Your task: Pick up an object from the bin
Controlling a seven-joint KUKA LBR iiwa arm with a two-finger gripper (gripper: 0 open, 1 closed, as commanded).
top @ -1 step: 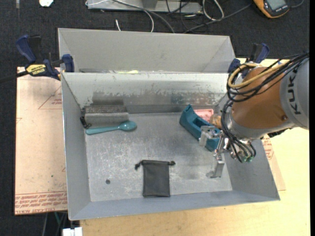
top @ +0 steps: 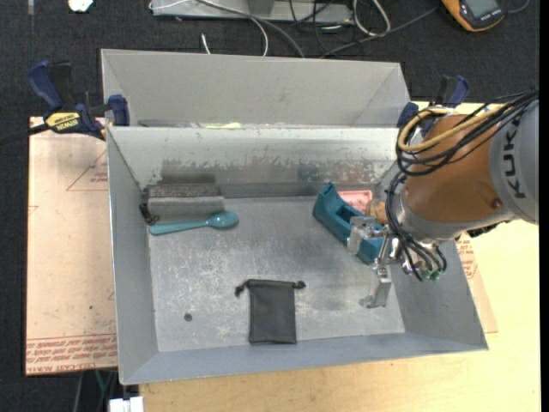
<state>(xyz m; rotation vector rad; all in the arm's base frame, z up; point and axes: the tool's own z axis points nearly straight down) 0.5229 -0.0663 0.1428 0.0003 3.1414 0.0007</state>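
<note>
From where I stand, the bin point(top: 206, 264) is dull grey metal, its back wall streaked with darker scuffs. The spoon point(top: 193, 223) is pale teal, the block point(top: 182, 196) dark grey, the cloth pouch point(top: 273, 312) charcoal. A plastic piece point(top: 334, 213) is deeper teal-blue, with something pink point(top: 354, 200) against it. The arm's cover point(top: 450, 183) is orange-brown.
</note>
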